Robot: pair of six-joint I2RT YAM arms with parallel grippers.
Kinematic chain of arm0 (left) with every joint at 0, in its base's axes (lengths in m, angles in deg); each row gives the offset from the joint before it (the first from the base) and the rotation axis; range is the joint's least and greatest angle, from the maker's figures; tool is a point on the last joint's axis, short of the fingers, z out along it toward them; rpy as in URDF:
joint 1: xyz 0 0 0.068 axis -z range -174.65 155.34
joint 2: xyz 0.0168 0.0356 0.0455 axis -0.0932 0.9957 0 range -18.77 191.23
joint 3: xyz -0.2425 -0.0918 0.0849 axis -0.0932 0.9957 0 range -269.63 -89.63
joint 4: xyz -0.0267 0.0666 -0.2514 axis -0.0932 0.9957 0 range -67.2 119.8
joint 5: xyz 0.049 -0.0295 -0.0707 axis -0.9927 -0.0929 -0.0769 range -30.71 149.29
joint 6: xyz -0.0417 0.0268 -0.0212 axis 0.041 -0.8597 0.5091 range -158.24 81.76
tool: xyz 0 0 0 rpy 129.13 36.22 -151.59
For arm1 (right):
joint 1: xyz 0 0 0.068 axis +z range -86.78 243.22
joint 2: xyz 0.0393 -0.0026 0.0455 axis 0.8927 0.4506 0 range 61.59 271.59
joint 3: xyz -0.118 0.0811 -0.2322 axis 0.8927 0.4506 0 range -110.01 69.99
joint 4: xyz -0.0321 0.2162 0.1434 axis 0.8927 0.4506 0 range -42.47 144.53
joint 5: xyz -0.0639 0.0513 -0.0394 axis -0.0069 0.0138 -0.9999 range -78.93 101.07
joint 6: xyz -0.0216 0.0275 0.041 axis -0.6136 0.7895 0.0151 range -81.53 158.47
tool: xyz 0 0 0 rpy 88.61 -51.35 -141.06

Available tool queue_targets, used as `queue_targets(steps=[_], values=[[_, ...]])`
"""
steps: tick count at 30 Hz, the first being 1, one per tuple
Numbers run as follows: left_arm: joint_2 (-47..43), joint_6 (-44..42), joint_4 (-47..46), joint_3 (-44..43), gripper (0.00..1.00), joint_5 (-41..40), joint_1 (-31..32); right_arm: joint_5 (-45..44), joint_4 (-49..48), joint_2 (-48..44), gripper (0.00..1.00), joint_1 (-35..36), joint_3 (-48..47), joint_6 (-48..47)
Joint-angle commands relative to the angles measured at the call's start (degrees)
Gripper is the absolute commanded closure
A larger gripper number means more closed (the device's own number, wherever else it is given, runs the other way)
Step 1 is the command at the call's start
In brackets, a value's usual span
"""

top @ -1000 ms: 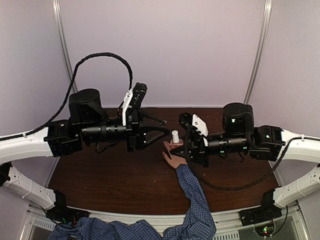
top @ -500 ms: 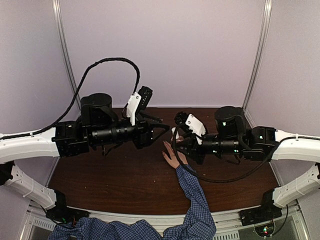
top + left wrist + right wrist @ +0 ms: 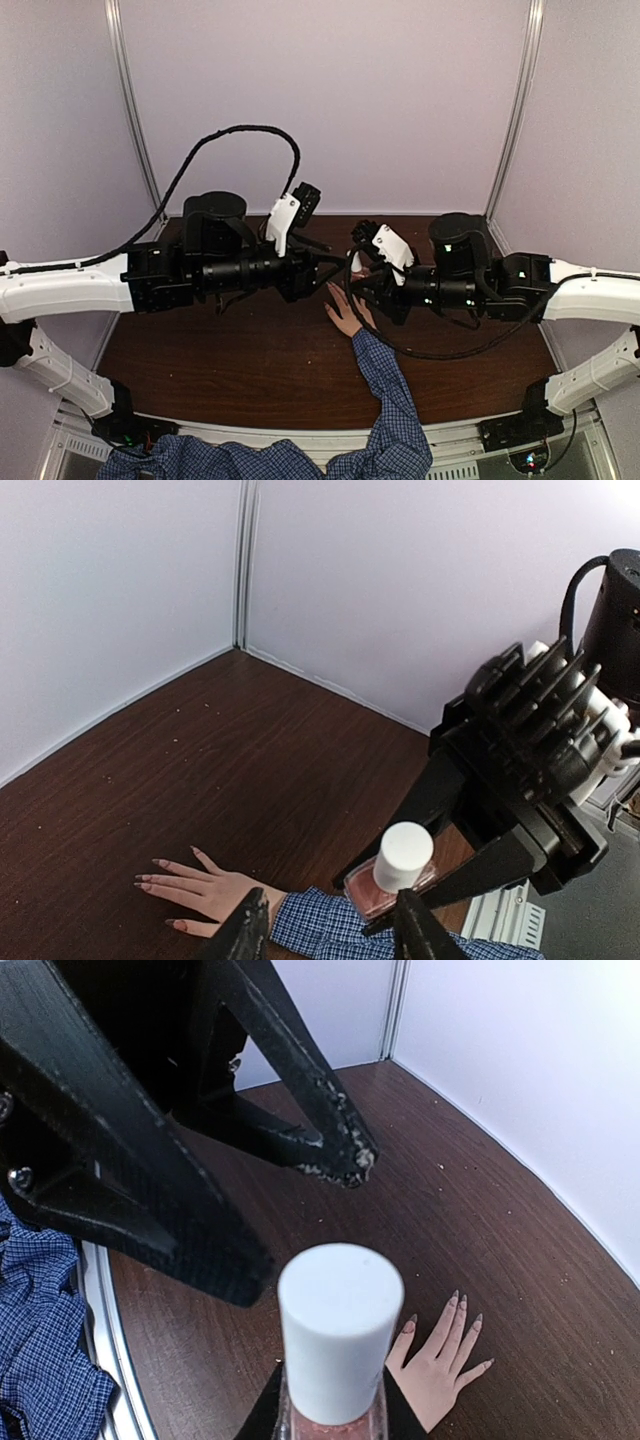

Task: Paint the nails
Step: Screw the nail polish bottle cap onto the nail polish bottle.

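Five long pinkish nails point(image 3: 143, 879) tip one hand point(image 3: 205, 892) lying flat, fingers spread, on the dark brown wooden table point(image 3: 200, 730), with a blue checked sleeve point(image 3: 315, 920) behind it. Held up off the table near it, the right gripper point(image 3: 335, 1415) clamps one pink nail-polish bottle point(image 3: 338, 1340), white cap on. The left gripper point(image 3: 330, 935) hangs close by, jaws partly open. Plain pale lilac walls point(image 3: 120, 600) close in three sides.

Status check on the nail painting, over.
Left tool open, facing the white cap. Right tool shut on nail-polish bottle, cap on. Hand flat on table, fingers spread, nails uncovered.
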Motion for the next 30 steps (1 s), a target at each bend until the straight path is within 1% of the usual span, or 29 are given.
queue_targets(steps=[1,7,9,11,15,17,22,25,30], values=[[1.0,0.7,-4.4,-1.7,0.56,1.9,0.2,-3.8,-0.1,0.4,1.0,0.2,-1.6,1.2],[3.0,1.0,-5.4,-3.4,0.56,2.2,0.4,-4.0,0.5,1.5,1.0,0.3,-2.4,1.4],[3.7,1.2,-6.2,-3.7,0.56,3.9,0.5,-3.6,0.5,1.8,1.0,0.3,-2.6,1.4],[4.5,1.4,-6.4,-4.2,0.57,3.7,0.5,-3.7,0.2,2.0,1.0,0.3,-2.6,1.3],[5.8,2.1,-6.6,-5.1,0.61,3.2,0.5,-4.3,0.4,2.2,1.0,0.3,-2.9,1.4],[6.0,2.6,-7.5,-4.6,0.66,3.4,0.5,-4.5,0.7,2.3,1.0,0.3,-3.3,1.2],[6.1,3.1,-8.3,-3.9,0.84,5.0,0.4,-4.2,1.0,2.0,1.0,0.3,-3.4,1.1],[5.5,3.3,-9.3,-2.5,0.91,6.3,0.4,-2.4,0.5,1.4,1.0,0.3,-3.3,0.9],[4.2,3.1,-9.1,-0.8,0.98,8.5,0.4,3.5,-0.8,-0.2,1.0,0.1,-2.8,-0.2]])
